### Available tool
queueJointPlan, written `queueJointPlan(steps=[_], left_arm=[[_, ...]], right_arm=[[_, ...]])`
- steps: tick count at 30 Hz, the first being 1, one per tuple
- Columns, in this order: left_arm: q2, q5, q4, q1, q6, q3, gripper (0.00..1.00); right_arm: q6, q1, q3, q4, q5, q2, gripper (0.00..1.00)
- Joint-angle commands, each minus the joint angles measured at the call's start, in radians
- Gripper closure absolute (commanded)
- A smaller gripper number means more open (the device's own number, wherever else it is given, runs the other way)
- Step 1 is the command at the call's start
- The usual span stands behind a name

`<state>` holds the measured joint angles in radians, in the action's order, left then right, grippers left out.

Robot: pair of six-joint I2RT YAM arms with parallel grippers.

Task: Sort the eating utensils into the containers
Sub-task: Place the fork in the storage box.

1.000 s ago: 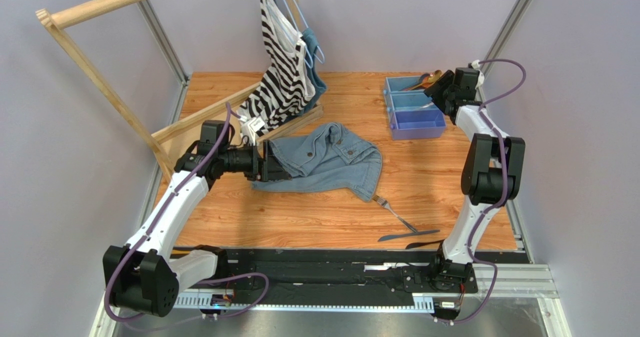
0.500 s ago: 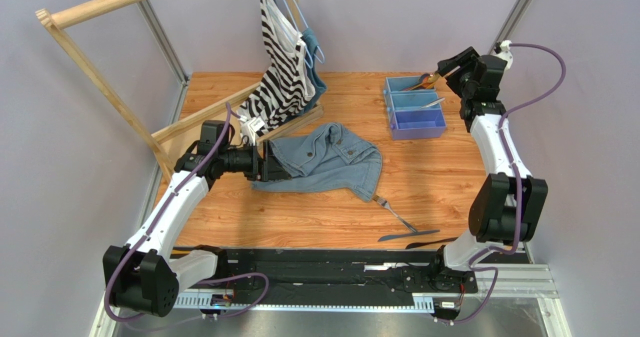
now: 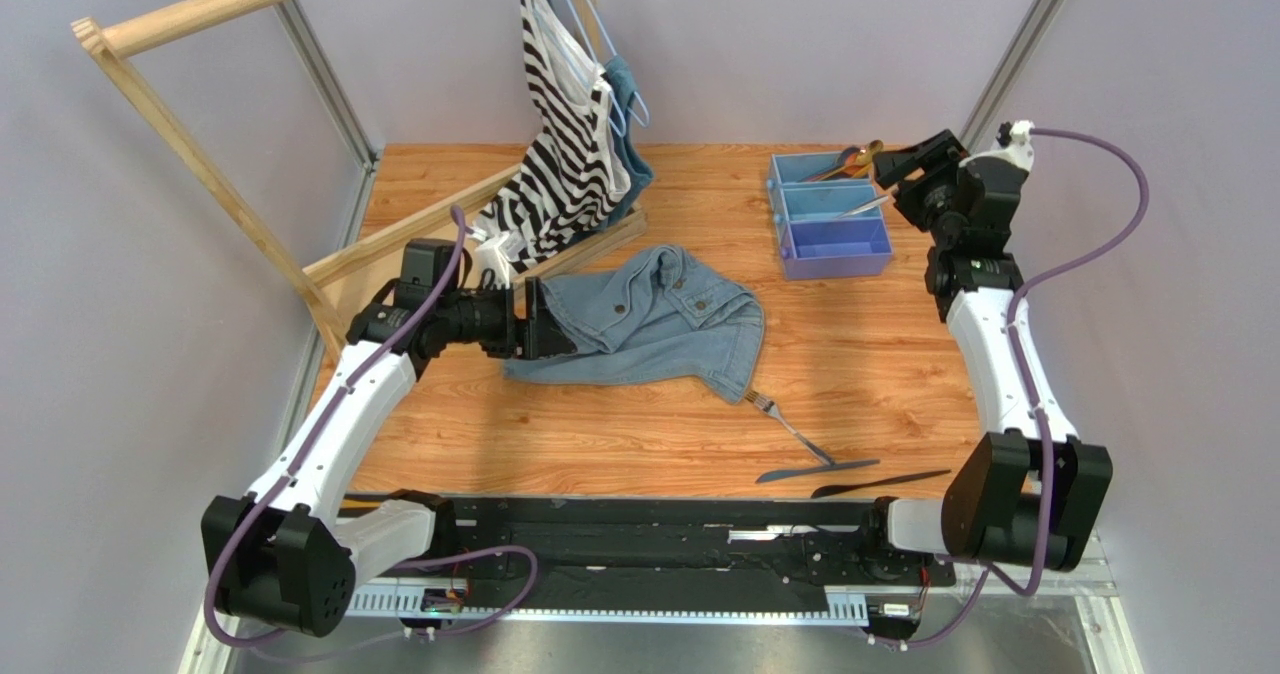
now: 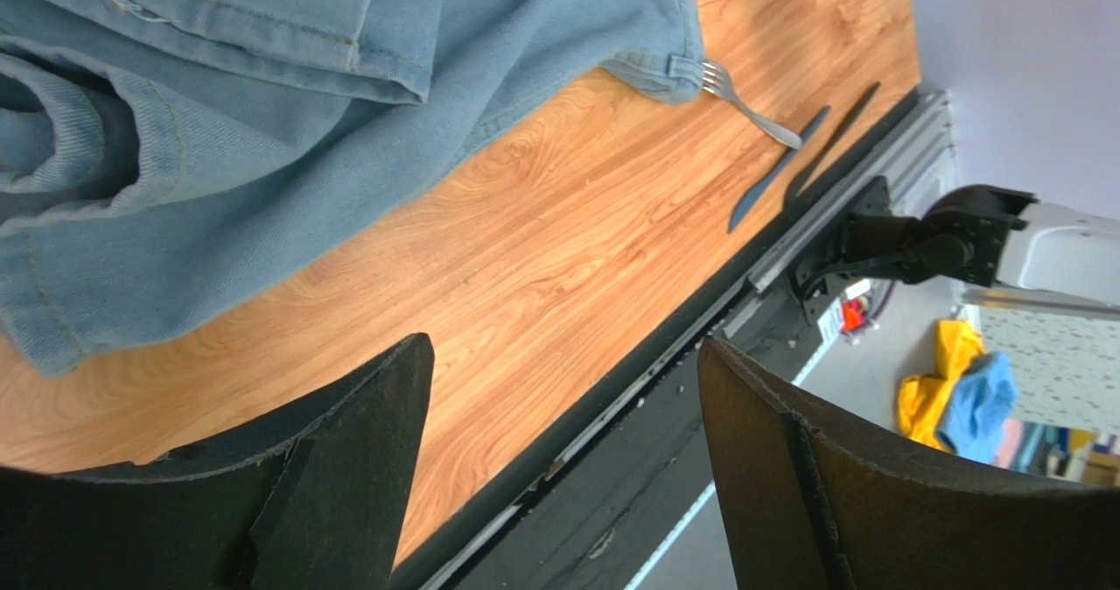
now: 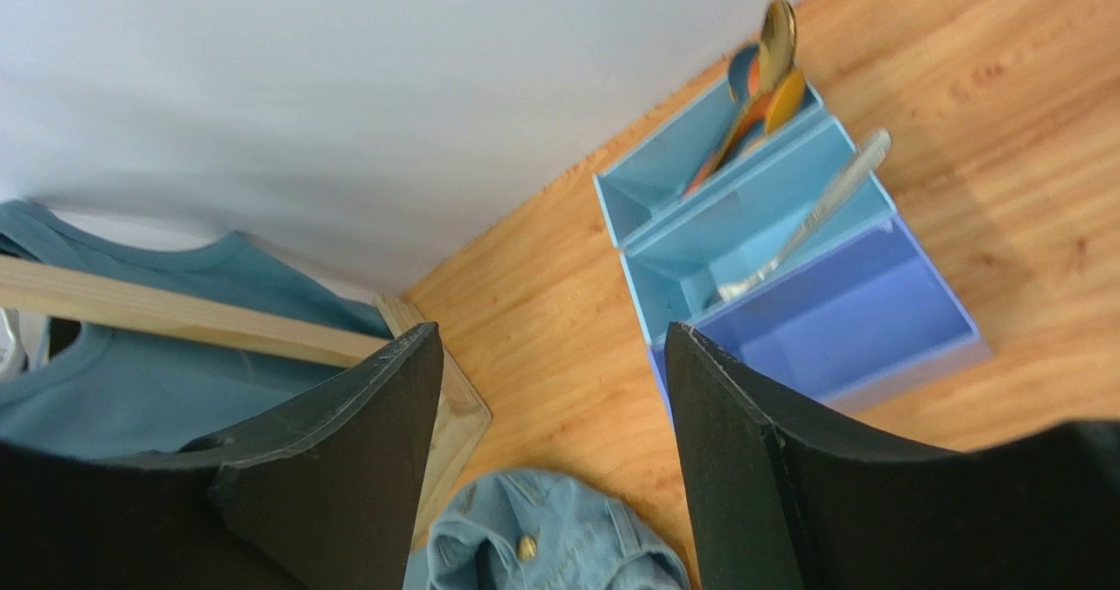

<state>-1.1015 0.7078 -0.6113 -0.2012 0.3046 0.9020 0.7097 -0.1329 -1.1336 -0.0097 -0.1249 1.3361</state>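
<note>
The light blue tray [image 3: 831,245] stands at the back right. Gold and orange spoons [image 5: 760,83] lean in its far compartment and a silver fork [image 5: 811,216] lies in the middle one; the near compartment [image 5: 843,318] holds nothing. My right gripper [image 3: 906,169] hangs open just right of the tray, nothing between its fingers. A fork [image 3: 781,418] pokes out from under the denim garment, with a dark knife [image 3: 818,472] and a second knife [image 3: 887,482] near the front edge. My left gripper [image 3: 544,325] stands open at the garment's left edge, holding nothing.
A crumpled denim garment [image 3: 661,314] lies mid-table. A wooden rack [image 3: 196,149] stands at the back left with a striped top [image 3: 564,119] and a blue top hanging from it. A black rail [image 4: 684,341] runs along the front edge.
My right arm has swung back and to the right off the tray, leaving the fork in the middle compartment, and its jaws have widened. The left arm has stayed put.
</note>
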Motion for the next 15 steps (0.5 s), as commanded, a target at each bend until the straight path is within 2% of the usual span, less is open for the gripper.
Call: queueJointPlan(steps=[1,5,15], left_arm=[[0.011,-0.091,-0.013,-0.075,0.013,0.067,0.18],[-0.036,-0.169,-0.004,-0.19,0.054,0.095,0.18],[-0.219,-0.267,0.132,-0.403,0.206,0.135,0.19]], right_arm=[[-0.016,0.006,0.115,0.014,-0.028,-0.1,0.34],[-0.012,0.006,0.268,0.028,-0.05,-0.178,0.34],[0.001,0.004,0.443,0.028,-0.113,-0.25,0.34]])
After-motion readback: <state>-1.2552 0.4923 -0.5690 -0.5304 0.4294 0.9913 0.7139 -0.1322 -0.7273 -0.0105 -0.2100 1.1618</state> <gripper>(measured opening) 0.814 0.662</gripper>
